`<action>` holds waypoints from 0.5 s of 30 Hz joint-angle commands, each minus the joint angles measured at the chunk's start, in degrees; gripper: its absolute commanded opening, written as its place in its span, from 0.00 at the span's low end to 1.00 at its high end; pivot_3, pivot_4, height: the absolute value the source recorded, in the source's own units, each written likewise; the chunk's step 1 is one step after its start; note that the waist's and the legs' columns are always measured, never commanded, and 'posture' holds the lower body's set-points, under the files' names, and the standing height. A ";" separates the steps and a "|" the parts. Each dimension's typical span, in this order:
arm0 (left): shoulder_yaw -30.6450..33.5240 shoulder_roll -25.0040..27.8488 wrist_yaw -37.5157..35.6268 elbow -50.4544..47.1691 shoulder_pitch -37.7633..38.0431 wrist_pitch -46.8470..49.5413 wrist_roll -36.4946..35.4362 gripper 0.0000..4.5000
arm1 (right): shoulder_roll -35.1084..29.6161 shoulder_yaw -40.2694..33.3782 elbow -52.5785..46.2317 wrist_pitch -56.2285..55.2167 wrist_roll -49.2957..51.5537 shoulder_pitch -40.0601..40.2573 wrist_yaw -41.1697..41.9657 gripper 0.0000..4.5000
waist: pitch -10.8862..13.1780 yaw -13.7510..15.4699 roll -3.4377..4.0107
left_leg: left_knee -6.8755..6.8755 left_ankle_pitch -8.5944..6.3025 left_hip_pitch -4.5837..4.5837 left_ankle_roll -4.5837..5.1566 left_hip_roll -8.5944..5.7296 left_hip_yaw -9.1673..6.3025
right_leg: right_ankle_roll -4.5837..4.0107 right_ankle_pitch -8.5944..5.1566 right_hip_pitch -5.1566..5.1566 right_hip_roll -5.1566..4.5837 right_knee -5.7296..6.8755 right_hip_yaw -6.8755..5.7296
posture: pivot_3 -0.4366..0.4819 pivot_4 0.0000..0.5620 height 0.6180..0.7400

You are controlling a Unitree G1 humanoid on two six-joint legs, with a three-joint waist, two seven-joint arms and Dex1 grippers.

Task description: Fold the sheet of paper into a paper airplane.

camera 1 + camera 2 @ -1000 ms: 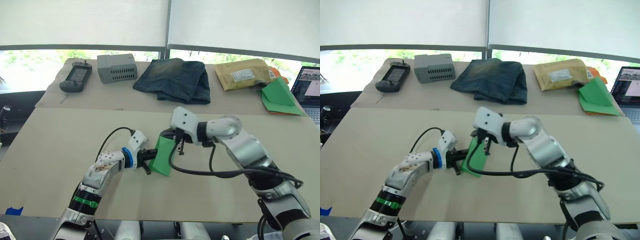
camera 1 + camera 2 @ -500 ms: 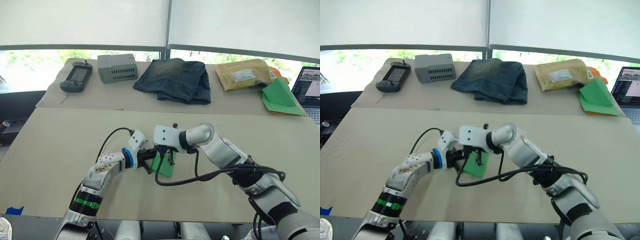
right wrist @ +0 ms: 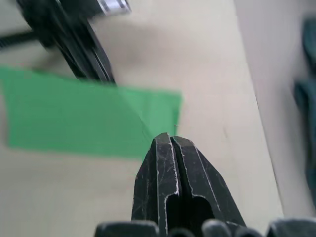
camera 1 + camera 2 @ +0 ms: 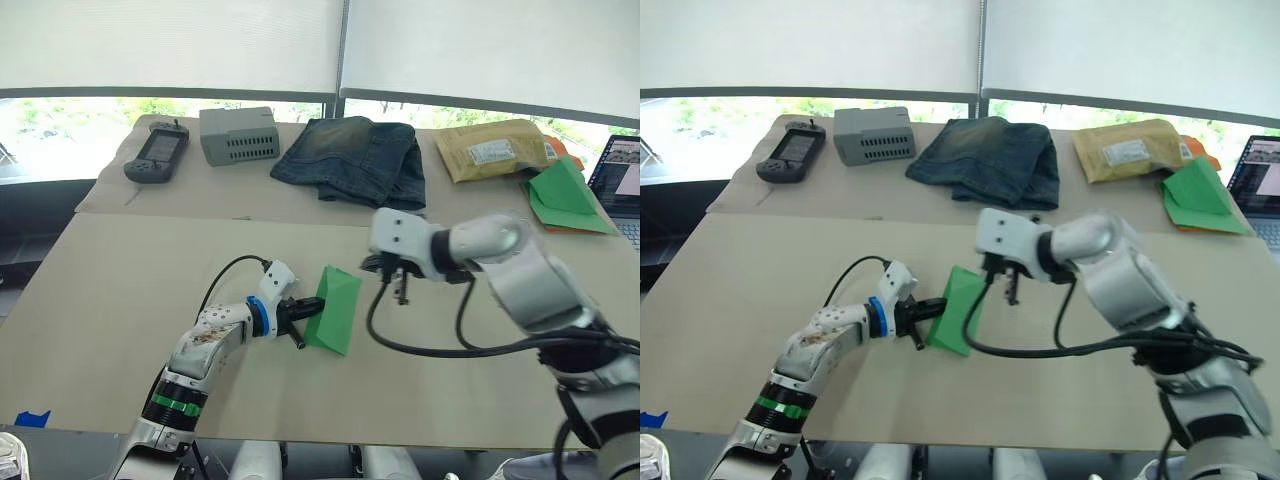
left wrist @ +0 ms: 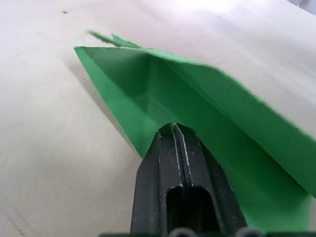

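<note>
Left eye view: the left gripper (image 4: 308,310) reaches, shut and empty, into the open fold of the green paper (image 4: 335,308), which stands tented on the table (image 4: 120,290) near its middle. The right gripper (image 4: 400,290) hangs just beside the paper, apart from it, fingers pressed together and holding nothing.
</note>
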 commanded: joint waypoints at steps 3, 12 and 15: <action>-0.64 -1.37 -2.98 -2.31 -2.57 1.19 -2.80 0.00 | -9.18 -6.48 -5.67 4.71 2.09 7.18 0.20 0.01 | 0.02 -0.03 0.01 | 0.01 0.00 -0.14 0.00 0.00 -0.01 | 0.01 -0.01 -0.13 0.02 0.02 -0.01 | 0.48 0.27 1.00; -3.02 -1.23 -6.56 -4.82 -6.14 3.38 -4.54 0.00 | -11.99 -8.72 -11.19 10.83 4.70 16.28 -4.09 0.01 | 0.03 -0.37 0.00 | 0.07 0.00 -0.13 0.00 0.01 -0.02 | 0.26 -0.14 -0.14 0.07 0.06 0.04 | 0.48 0.27 1.00; -5.32 -2.23 -6.59 -3.68 -6.72 3.59 -3.78 0.00 | -12.72 -9.61 -12.03 11.96 5.48 16.95 -5.46 0.01 | 0.03 -0.16 0.00 | 0.10 0.00 -0.14 0.00 0.00 -0.02 | 0.44 -0.23 -0.13 0.06 0.06 0.04 | 0.48 0.27 1.00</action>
